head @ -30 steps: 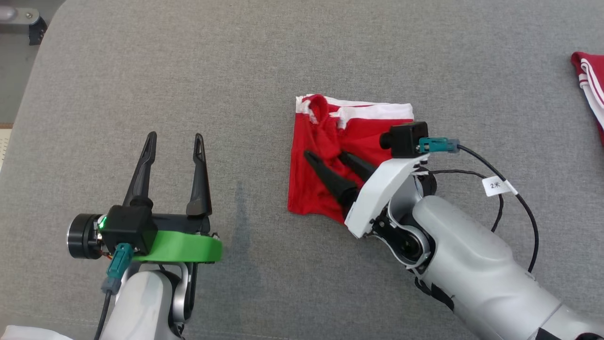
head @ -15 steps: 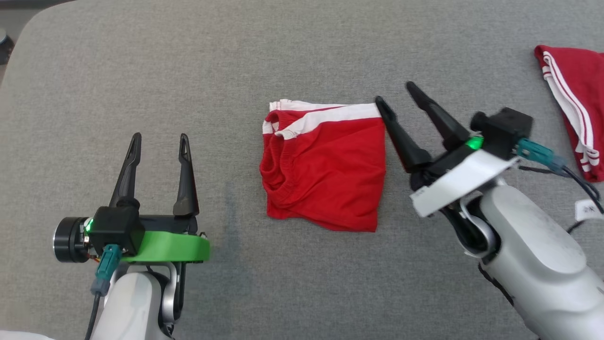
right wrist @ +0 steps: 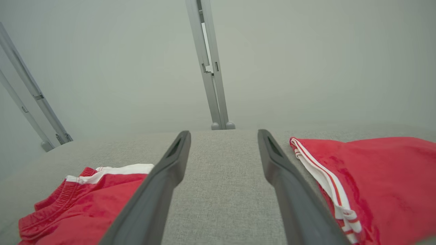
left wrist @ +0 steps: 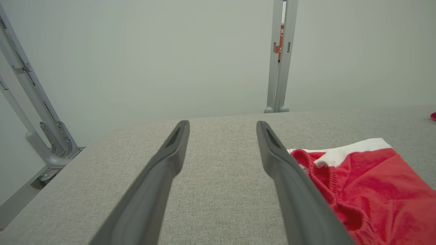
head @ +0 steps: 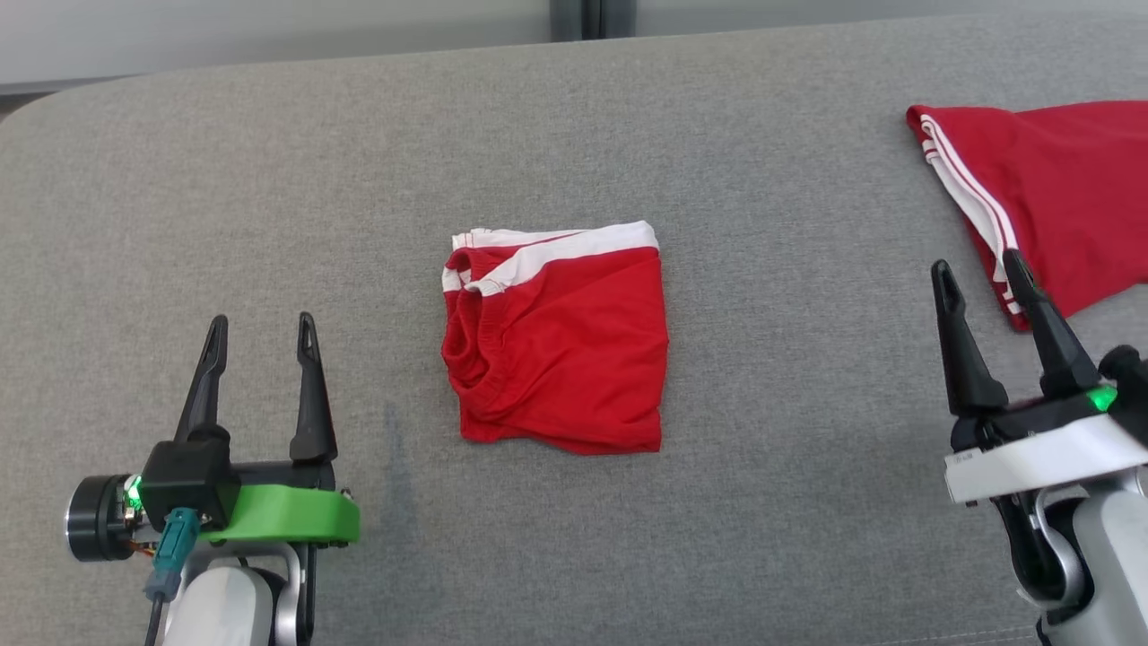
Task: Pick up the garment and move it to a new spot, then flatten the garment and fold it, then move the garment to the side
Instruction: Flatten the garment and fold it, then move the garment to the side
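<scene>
Red cloth with a white band, the folded garment lay flat near the middle of the grey pad, its banded edge on the far side and a gathered hem curling along its left edge. The left gripper hovered well to the garment's left, fingers spread with nothing between them, touching no cloth. The right gripper stood well to the garment's right, its fingers likewise parted and empty, pointing away from the robot. Just beyond its right fingertip lay a second garment, also red with thin white stripes along one edge, running off the right side of the head view; whether the fingertip touched it could not be told. In the right wrist view bare pad showed between the two fingers, with the folded garment at the lower left and the second garment at the right. A grey post rose behind the pad against a pale wall.
</scene>
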Available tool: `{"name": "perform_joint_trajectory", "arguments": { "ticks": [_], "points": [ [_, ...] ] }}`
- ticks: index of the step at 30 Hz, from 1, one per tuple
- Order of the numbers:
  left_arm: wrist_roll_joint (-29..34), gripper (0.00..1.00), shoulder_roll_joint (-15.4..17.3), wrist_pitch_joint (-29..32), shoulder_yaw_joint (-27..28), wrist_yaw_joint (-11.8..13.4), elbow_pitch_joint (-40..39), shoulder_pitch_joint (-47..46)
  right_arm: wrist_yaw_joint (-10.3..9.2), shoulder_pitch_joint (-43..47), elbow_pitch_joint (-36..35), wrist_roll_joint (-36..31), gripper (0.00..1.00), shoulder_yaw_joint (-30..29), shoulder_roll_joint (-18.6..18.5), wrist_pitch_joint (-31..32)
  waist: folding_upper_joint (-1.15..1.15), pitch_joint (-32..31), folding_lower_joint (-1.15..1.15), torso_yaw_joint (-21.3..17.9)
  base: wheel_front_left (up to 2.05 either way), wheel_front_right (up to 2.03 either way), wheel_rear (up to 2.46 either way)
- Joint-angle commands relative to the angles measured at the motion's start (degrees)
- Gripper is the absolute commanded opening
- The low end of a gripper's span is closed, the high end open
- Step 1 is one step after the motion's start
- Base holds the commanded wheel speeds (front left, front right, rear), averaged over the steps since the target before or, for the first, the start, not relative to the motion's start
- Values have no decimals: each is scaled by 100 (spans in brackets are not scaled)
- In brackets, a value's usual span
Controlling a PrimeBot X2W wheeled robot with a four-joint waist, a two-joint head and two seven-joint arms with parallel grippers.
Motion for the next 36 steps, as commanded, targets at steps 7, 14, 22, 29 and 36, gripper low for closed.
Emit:
{"name": "perform_joint_trajectory", "arguments": {
  "ticks": [7, 14, 22, 29, 36],
  "points": [
    [-122, 100, 93, 11, 60, 82, 48, 478, -2, 820, -300, -414, 100, -366, 185, 48, 0, -529, 0, -163, 0, 0, 0],
    [-172, 100, 145, 72, 29, 105, 87, 963, -2, 1277, -534, -590, 100, -446, 330, 351, 0, -984, 0, -180, 0, 0, 0],
    [-205, 100, 204, 162, -52, 66, 125, 1258, -2, 1603, -783, -736, 100, -537, 436, 690, 0, -1305, 0, -157, 0, 0, 0],
    [-216, 100, 229, 200, -88, 118, 112, 1331, -2, 1758, -907, -766, 100, -573, 479, 856, 0, -1388, 0, -172, 0, 0, 0],
    [-245, 100, 259, 176, -90, 97, 203, 1249, -2, 1787, -966, -821, 100, -616, 483, 937, 0, -1389, 0, -176, 0, 0, 0]
  ]
}}
